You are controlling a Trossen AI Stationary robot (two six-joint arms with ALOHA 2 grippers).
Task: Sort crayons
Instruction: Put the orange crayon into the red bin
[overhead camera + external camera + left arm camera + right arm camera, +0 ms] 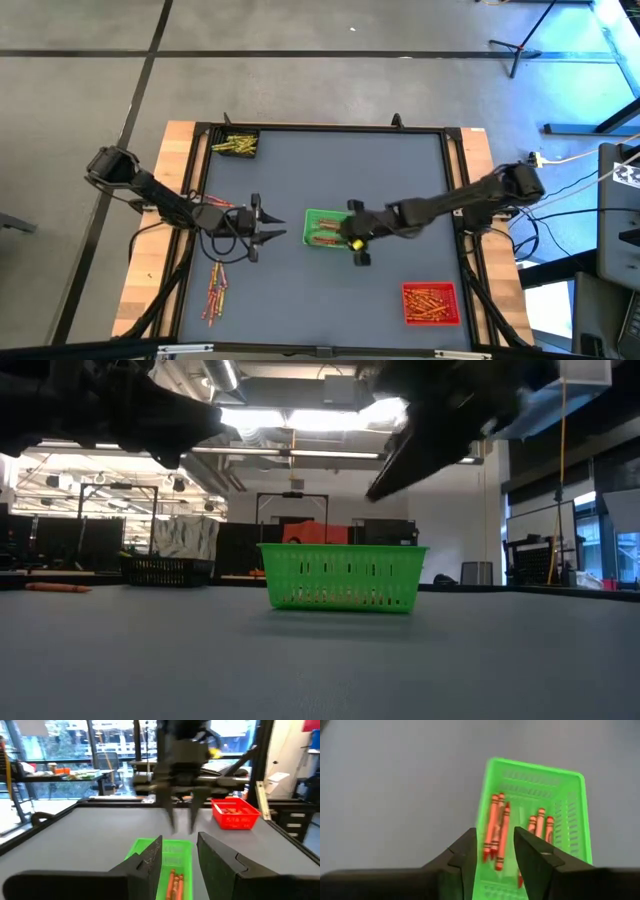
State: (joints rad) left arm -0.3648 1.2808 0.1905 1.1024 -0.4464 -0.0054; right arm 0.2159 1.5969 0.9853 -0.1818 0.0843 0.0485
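High view: right gripper (357,243) sits over the right edge of the green tray (325,229), near the middle of the bench (400,180). Fingers apart, nothing visibly between them. Orange crayons in green tray (326,232) lie inside it. Left gripper (272,227) hovers just left of the same tray, fingers pointing at it, parted, no crayon seen in them. Loose crayons (215,290) lie scattered near the bench's front-left edge. Black tray (236,143) in the back-left corner holds yellow-green sticks. Red tray (431,303) near the front-right corner holds orange crayons (430,300).

Low view: green tray (342,575) stands on the bench surface, mid-frame; both arms are dark shapes overhead, grippers not readable. One orange crayon (58,588) lies far off towards the bench edge, black tray (164,569) behind it.

Left wrist view: own fingers (220,865) parted, gap empty, green tray (150,851) with orange crayons (175,881) right beyond them. Right gripper (182,815) hangs above the tray's far end, fingers blurred, partly open. Red tray (235,812) further back.

Right wrist view: own fingers (532,857) spread a moderate gap, holding nothing, directly above the green tray (570,810). Two clusters of orange crayons (497,830) lie on the tray floor, lengthwise, one cluster showing through the gap.
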